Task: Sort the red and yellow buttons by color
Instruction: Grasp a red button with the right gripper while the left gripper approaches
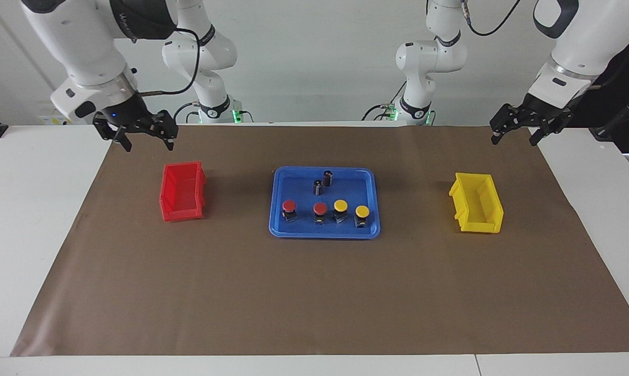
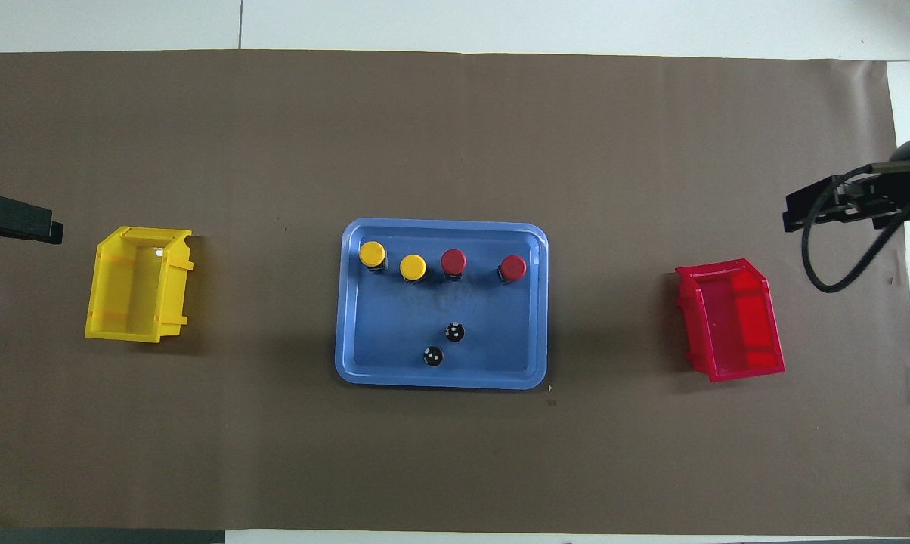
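Two red buttons (image 1: pixel 289 205) (image 1: pixel 320 209) and two yellow buttons (image 1: pixel 340 206) (image 1: pixel 362 211) stand in a row in a blue tray (image 1: pixel 325 234), along its edge farther from the robots. In the overhead view the reds (image 2: pixel 512 267) (image 2: pixel 453 261) are toward the right arm's end and the yellows (image 2: pixel 413 266) (image 2: pixel 372 253) toward the left arm's end. My right gripper (image 1: pixel 148 143) hangs open and empty in the air near the red bin (image 1: pixel 182 213). My left gripper (image 1: pixel 514 140) hangs open and empty near the yellow bin (image 1: pixel 479 224).
Two small dark cylinders (image 1: pixel 328 177) (image 1: pixel 318 186) stand in the tray, nearer to the robots than the buttons. The red bin (image 2: pixel 735 317) and the yellow bin (image 2: pixel 137 283) hold nothing. A brown mat (image 1: pixel 314 292) covers the table.
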Controlling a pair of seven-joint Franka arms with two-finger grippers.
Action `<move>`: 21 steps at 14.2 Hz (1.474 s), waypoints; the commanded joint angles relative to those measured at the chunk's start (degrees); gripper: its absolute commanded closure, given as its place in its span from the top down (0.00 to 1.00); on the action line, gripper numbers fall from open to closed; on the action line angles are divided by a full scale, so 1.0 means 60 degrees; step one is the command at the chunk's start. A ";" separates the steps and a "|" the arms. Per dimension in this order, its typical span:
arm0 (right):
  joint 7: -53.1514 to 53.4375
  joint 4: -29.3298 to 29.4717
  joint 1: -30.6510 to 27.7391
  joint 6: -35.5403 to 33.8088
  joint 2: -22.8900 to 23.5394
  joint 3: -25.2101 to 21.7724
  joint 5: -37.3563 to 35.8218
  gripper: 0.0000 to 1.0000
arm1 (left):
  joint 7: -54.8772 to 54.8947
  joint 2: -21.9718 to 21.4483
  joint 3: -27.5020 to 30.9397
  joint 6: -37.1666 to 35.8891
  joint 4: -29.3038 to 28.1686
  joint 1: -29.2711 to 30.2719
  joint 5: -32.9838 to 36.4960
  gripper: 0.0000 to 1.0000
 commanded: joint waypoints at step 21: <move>0.3523 -0.3555 0.3766 0.6933 0.2326 0.0155 0.0372 0.90 | -0.0531 -0.0503 0.0021 0.0520 -0.0954 0.0005 0.0165 1.00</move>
